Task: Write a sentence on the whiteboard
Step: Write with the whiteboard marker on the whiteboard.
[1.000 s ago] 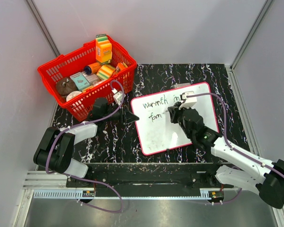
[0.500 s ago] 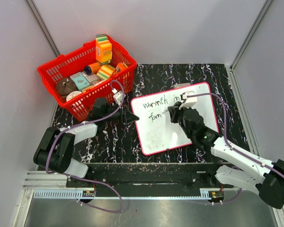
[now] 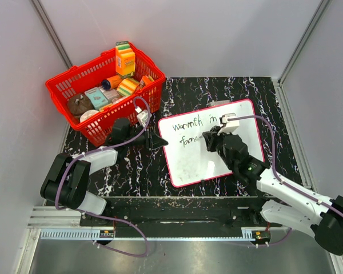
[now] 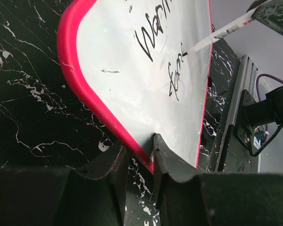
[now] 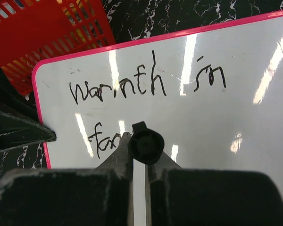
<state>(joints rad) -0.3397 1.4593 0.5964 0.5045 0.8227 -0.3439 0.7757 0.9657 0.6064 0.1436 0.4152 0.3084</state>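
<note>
The whiteboard [image 3: 211, 142] with a pink frame lies on the black marbled table; it reads "warmth in" and below it "fam". It also shows in the left wrist view [image 4: 146, 80] and the right wrist view [image 5: 203, 94]. My left gripper [image 3: 158, 141] is shut on the board's left edge, its fingers [image 4: 167, 160] pinching the pink frame. My right gripper [image 3: 208, 140] is shut on a marker [image 5: 146, 146], black cap end toward the camera, standing over the second line of writing. In the left wrist view the marker [image 4: 221, 34] has its tip on the board.
A red basket [image 3: 106, 91] full of grocery items stands at the back left, close to the left arm. The board's right edge lies near the table's right side. A metal rail [image 3: 160, 231] runs along the near edge.
My right gripper has shifted slightly down and right with the marker along the second line. The left gripper and the board have not moved.
</note>
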